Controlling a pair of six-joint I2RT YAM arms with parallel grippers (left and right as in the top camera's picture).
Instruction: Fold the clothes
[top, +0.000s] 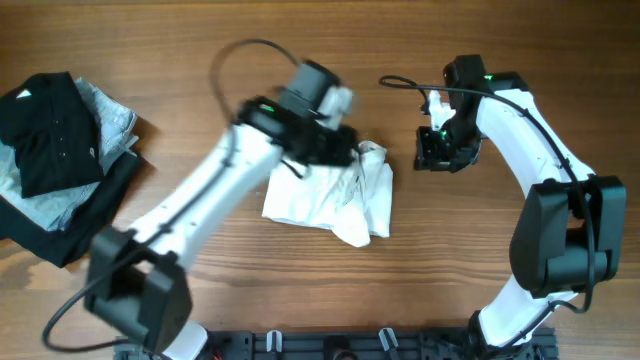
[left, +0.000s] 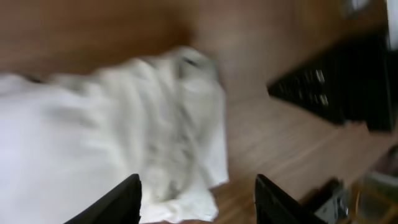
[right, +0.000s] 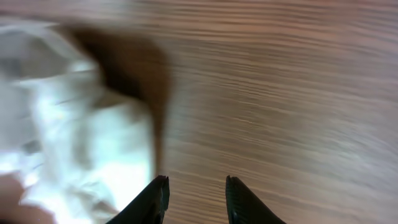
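One white garment lies mid-table, apparently only half-folded; blur limits certainty. Left gripper hovers above it, jaws partly open, empty. Right gripper sits beside it, parted, empty. Dark clothes pile sits far left.

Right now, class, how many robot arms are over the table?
2. The left arm reaches from bottom left to the white garment at centre; the right arm curves in from the right. None seems hidden.

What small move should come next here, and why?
Probably lower the left gripper onto the white garment and pinch its edge: its jaws stand open above the crumpled cloth, while the right gripper hangs open over the table beside it.
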